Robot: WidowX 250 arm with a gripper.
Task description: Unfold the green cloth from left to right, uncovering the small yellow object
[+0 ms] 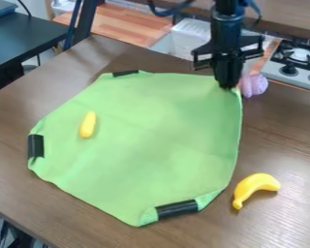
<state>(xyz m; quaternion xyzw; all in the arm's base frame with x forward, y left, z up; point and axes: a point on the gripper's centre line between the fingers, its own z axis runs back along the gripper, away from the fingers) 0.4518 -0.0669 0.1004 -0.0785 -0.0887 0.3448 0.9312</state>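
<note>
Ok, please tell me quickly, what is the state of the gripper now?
Gripper: nearly closed, holding the green cloth's far right corner up off the table.

Soft, fairly bright light spreads over the green cloth, which looks almost evenly lit, with faint tonal shifts along its shallow creases. The wooden table has a pale, hazy sheen at the lower right and left, and turns a deeper brown beyond the cloth's far edge. The 2 yellow things, a banana and a small yellow toy, have weak, soft-edged shadows, each falling mainly toward the right. A dull gleam lies on the black strip nearest the camera. The black gripper is dark enough to hide most surface detail.
</note>
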